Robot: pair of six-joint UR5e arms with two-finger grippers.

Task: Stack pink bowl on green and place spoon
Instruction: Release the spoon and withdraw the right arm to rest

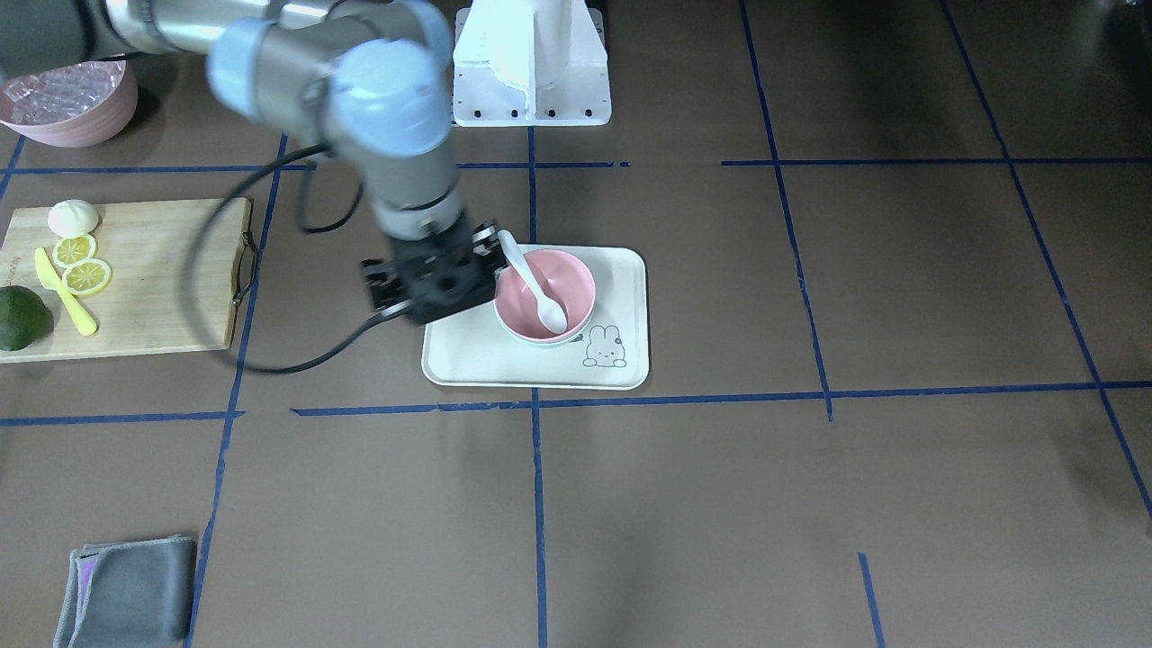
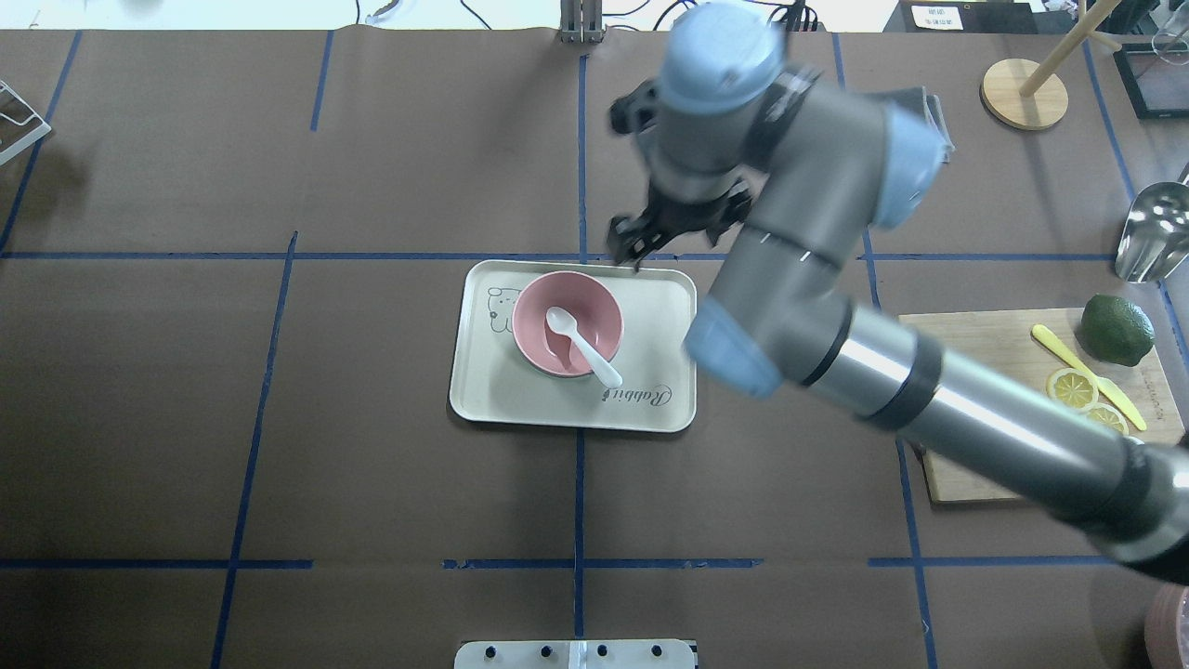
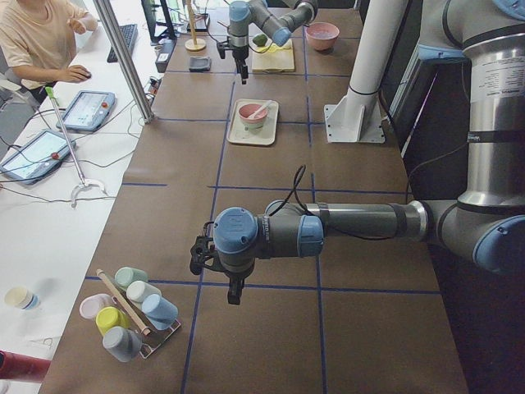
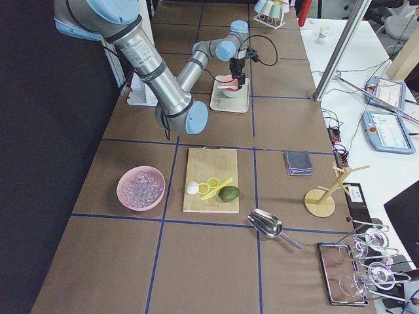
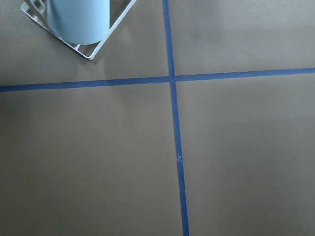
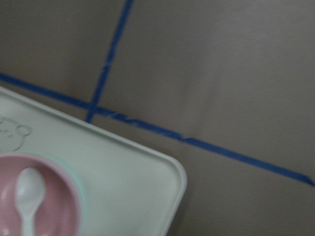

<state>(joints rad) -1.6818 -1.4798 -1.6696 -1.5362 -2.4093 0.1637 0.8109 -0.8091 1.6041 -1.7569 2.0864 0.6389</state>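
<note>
Pink bowl point(image 1: 569, 277) nested in green bowl point(image 6: 80, 189) on rabbit tray point(image 1: 486, 360), mid-table point(image 1: 810, 504). White spoon point(image 1: 538, 292) lies in pink bowl, handle over rim. Right claw point(image 2: 650, 249) raised above tray edge, spread, empty. Left claw point(image 3: 234, 294) near cup rack point(image 3: 131, 320), spread.

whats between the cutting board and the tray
In the front-facing view, the right end effector and its black cable hang between the cutting board and tray; the table below shows only blue tape.
</note>
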